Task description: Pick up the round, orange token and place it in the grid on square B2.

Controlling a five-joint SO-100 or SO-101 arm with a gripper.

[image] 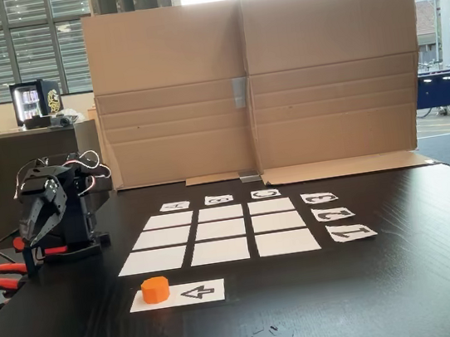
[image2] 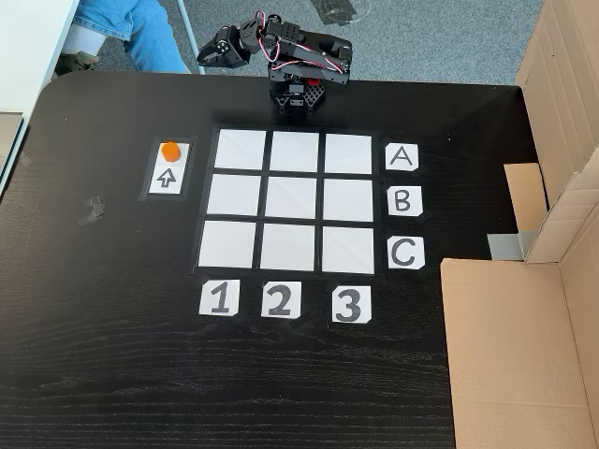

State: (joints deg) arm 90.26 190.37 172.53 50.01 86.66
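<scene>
The gripper, folded at its base with its jaws shut, should reach out to the token, well away, and descend squarely.

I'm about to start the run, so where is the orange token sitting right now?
The orange token sits on the white arrow strip left of the grid in a fixed view, beside the row labelled A.

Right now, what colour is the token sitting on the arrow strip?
Bright orange; the token shows best in the low fixed view.
</scene>
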